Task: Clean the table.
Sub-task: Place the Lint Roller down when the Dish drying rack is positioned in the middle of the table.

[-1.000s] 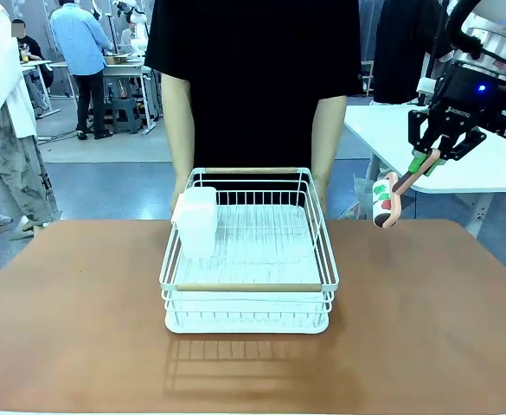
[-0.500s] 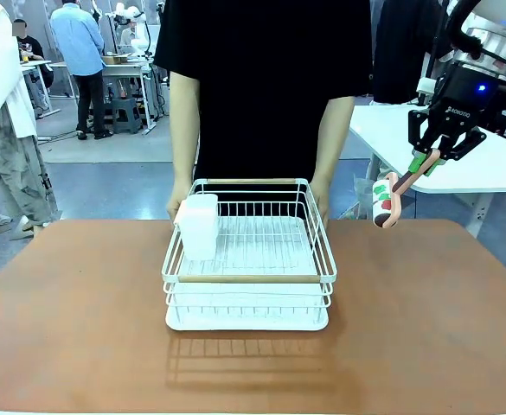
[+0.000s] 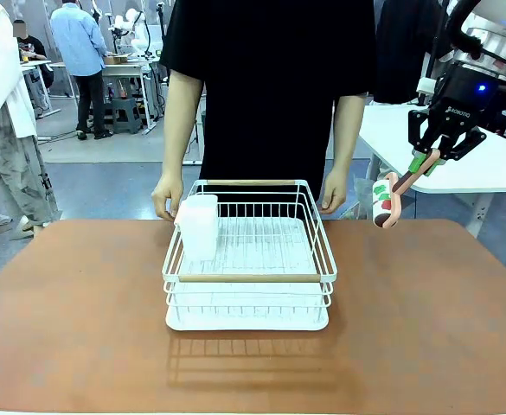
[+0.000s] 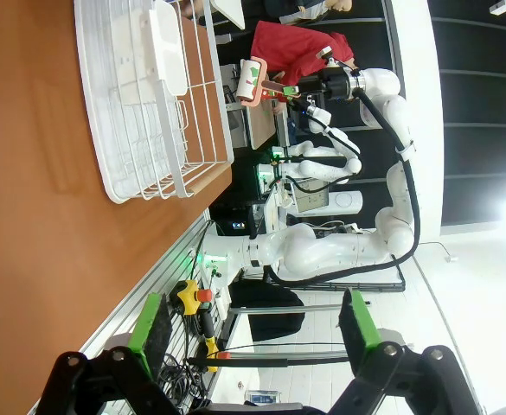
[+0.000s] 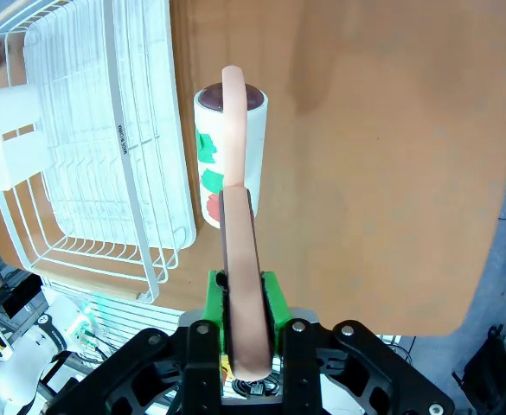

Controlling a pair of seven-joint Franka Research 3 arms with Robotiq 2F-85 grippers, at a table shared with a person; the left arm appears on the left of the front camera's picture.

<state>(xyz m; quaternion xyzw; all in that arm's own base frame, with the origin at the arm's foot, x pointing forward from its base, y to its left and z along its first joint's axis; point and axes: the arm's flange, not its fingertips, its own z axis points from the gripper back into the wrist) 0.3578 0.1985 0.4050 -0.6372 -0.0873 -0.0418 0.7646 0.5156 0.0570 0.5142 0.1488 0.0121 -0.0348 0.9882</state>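
Terracotta-brown, smooth and rounded at the corners, the large table [image 3: 425,328] spreads across the whole front view below me; its top is glossy, with a soft shadow under the rack.

My right arm hangs high over the table's far right corner, wrist tipped so the fingers point down and toward the middle. My right gripper [image 3: 432,159] is clamped on the pinkish-tan handle of a lint roller [image 3: 393,194], green pads pressed flat against both sides of the handle. The roller's white drum, printed with red and green marks, hangs off the low end, clear of the tabletop.

My left gripper [image 4: 257,324] is held off the table's near edge, its two green-padded fingers standing well apart with nothing between them.

White wire dish rack with wooden rails [image 3: 248,259] sits mid-table on a white tray, a white plastic cup holder [image 3: 198,225] hooked on its left side.

Person in a black shirt stands at the far edge, one hand [image 3: 166,197] just left of the rack's far corner, the other hand [image 3: 332,197] just right of it, both off the wire.
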